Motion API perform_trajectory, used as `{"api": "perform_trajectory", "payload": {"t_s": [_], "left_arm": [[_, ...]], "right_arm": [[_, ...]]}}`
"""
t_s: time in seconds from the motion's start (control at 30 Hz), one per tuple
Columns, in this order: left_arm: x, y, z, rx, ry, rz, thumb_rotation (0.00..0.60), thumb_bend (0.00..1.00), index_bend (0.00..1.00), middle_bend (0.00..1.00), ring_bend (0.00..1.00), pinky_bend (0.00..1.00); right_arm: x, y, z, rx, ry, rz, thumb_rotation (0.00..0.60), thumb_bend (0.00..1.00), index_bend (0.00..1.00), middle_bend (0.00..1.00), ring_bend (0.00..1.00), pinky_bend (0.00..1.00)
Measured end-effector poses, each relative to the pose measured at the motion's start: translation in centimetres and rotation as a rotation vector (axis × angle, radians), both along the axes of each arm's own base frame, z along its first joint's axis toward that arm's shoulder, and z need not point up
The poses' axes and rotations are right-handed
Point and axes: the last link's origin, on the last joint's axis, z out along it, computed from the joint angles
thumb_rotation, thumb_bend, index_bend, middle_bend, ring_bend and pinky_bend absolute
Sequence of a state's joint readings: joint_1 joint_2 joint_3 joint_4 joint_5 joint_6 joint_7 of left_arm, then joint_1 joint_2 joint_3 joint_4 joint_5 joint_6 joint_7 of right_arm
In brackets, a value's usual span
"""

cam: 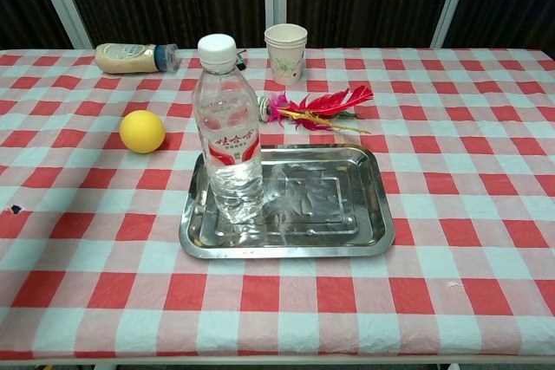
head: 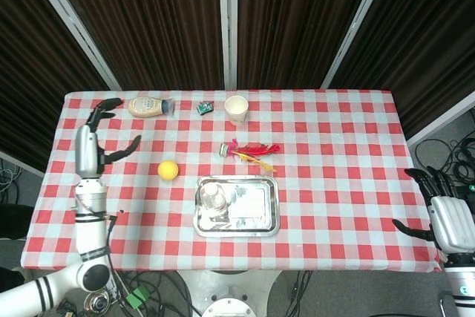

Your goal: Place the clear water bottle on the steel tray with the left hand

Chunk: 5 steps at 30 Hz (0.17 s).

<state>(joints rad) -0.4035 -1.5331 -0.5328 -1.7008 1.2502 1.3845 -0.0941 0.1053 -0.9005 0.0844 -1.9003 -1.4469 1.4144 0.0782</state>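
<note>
The clear water bottle (cam: 228,136) with a white cap and red label stands upright in the left part of the steel tray (cam: 347,227); from above the bottle (head: 213,200) sits at the left of the tray (head: 256,209). My left hand (head: 95,139) is raised far to the left over the table's left edge, fingers spread, holding nothing. My right hand (head: 439,213) hangs off the table's right front corner, fingers apart and empty. Neither hand shows in the chest view.
A yellow ball (cam: 142,131) lies left of the tray. A red feather toy (cam: 316,106) lies just behind it. A paper cup (cam: 285,53), a small dark object (head: 204,108) and a lying sauce bottle (cam: 134,57) are near the far edge.
</note>
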Motion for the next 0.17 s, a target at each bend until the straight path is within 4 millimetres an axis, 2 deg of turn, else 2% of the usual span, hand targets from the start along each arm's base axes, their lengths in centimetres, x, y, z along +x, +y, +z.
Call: {"api": "perform_trajectory", "payload": {"t_s": [0.17], "left_arm": [[-7.6, -1.2, 2.9, 0.009, 0.386, 0.134, 0.6, 0.25, 0.35, 0.37, 0.26, 0.3]], "right_arm": [[-0.1, -0.1, -0.2, 0.009, 0.01, -0.004, 0.6, 0.04, 0.15, 0.14, 0.0, 0.04]]}}
